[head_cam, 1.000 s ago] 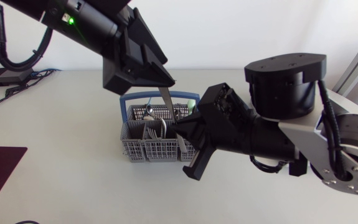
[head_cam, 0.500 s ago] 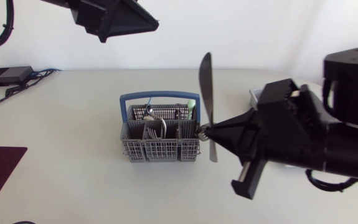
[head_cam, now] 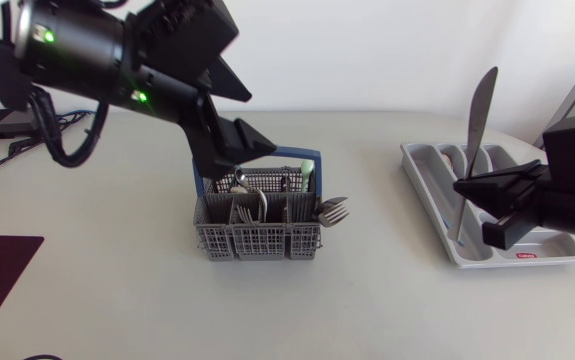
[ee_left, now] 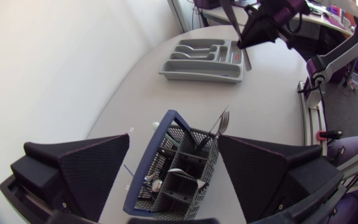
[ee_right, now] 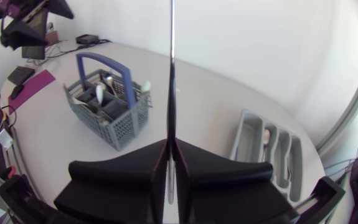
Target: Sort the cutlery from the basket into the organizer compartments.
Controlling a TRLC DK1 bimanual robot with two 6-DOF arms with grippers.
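By organizer (head_cam: 419,170), knife (head_cam: 473,148) upright, seemingly blade-up

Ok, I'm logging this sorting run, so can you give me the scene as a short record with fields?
left gripper: open, above the cutlery basket
right gripper: shut on a knife, held upright
knife position: by the organizer, not yet in a compartment
basket contents: forks and spoons
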